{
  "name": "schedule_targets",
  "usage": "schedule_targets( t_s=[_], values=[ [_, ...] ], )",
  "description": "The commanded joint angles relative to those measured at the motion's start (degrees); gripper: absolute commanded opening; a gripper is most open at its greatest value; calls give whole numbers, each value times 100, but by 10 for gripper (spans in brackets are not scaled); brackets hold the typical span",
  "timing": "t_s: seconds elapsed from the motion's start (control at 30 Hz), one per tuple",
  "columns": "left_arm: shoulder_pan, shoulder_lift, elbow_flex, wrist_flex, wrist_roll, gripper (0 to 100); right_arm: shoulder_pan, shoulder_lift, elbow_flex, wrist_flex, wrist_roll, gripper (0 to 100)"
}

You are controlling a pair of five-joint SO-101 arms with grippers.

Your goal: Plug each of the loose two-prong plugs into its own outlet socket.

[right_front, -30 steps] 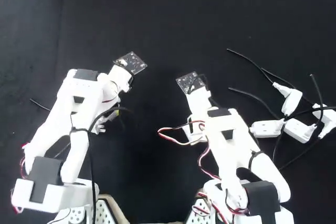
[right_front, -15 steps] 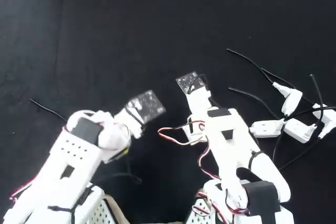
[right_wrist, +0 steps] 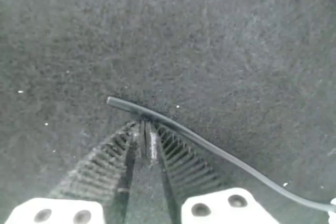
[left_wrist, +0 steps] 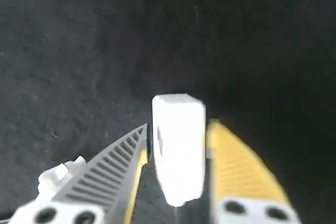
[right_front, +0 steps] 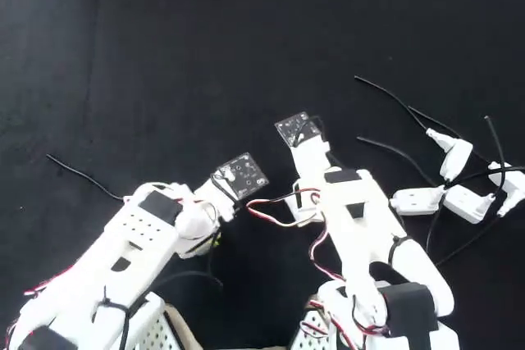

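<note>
Black cloth (right_front: 246, 47) covers the table edge to edge.

Far left: one thin black wire (right_front: 78, 171) lies loose on the cloth.

Left arm (right_front: 139, 239): reaches from the near left corner toward the centre. In the high view its wrist hides most of the fingers. In the left wrist view the left gripper (left_wrist: 178, 128) is opening around a white block (left_wrist: 178, 150), with the grey ribbed finger on one side and the yellow finger on the other. Plug or socket: cannot tell, since the block's near end is blurred.

Right arm (right_front: 353, 211): near centre. In the right wrist view the right gripper (right_wrist: 146, 129) has its fingers pressed together with nothing between them. A black cable (right_wrist: 210, 148) crosses the cloth at the tips; contact cannot be judged.

Right side: white connector pieces (right_front: 418, 200) lie among black leads (right_front: 394, 97). Two meet end to end, mated or merely touching unclear. One piece (right_front: 451, 153) lies farther off, and another (right_front: 510, 182) is cut by the right edge.

Change over the last second: the left arm has swung from farther left to nearer and rightward. The right arm and the right-hand pieces are unmoved.
</note>
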Motion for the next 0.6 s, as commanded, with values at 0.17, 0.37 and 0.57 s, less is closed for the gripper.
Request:
schedule_targets(
  t_s=[0.17, 0.37, 0.57],
  values=[
    [-462, 9, -347, 88, 62, 366, -53, 154, -48, 9, -9, 12],
    [-840, 9, -760, 580, 26, 331, -53, 163, -48, 44, -9, 12],
    [303, -791, -848, 1741, 185, 272, -53, 163, -48, 44, -9, 12]
  ],
)
